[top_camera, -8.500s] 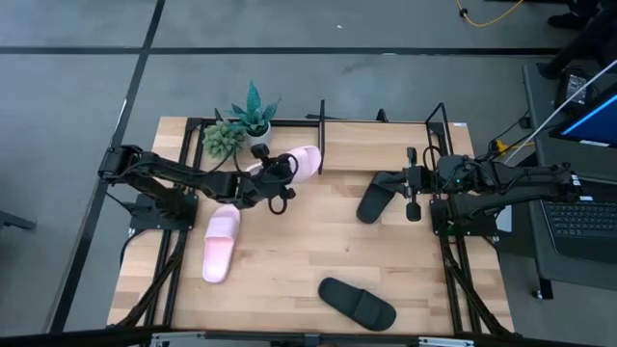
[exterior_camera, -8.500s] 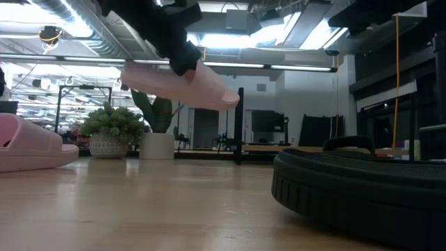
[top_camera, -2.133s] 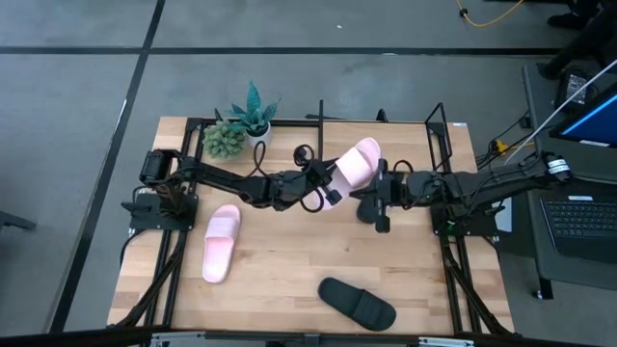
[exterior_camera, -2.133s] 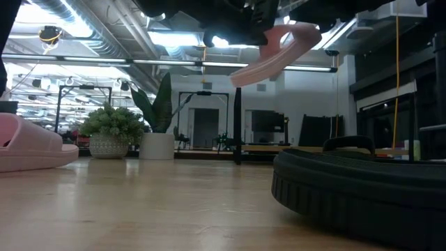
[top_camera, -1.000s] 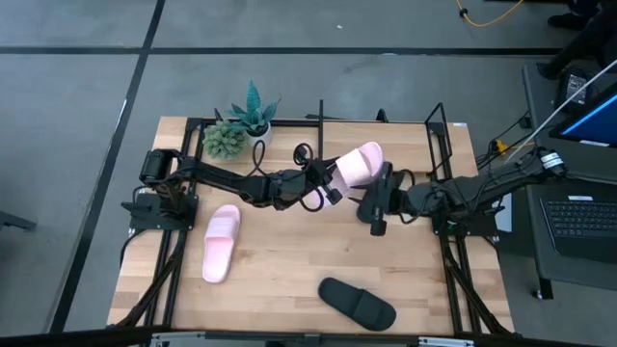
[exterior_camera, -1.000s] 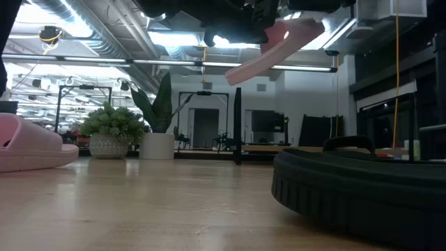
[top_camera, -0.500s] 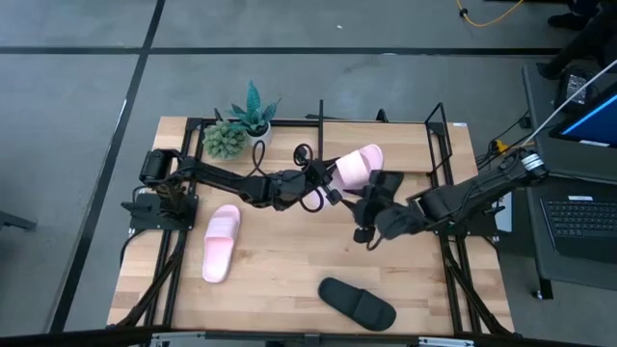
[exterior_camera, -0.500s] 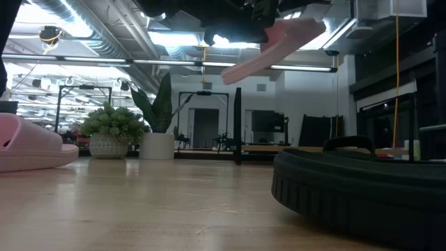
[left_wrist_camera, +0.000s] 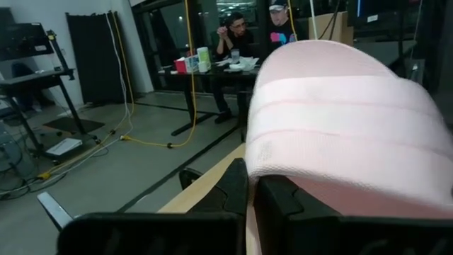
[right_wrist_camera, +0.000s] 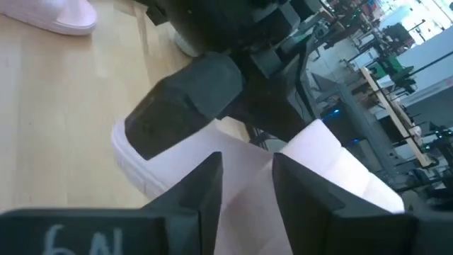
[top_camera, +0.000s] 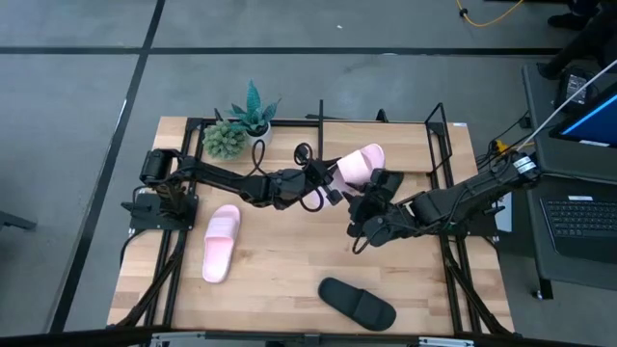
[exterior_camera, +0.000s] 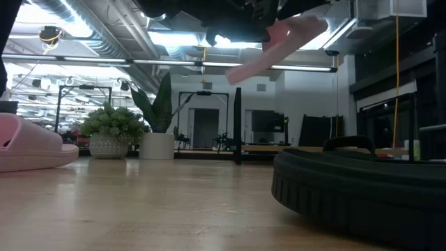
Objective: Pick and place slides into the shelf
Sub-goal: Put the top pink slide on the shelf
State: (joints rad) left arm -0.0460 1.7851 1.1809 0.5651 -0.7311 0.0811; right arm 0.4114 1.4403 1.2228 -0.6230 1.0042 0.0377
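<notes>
Left gripper clamps the pink slide aloft near the tabletop's far edge, toe toward the shelf; right gripper, fingers parted and empty, sits beside it, so I favour a handover.

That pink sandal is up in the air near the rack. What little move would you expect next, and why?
Probably the right claw, open beside the pink sandal, grips it to take it over from the left. The sandal is gripped and lifted clear of the table, beside the rack's rods, not yet resting on anything.
</notes>
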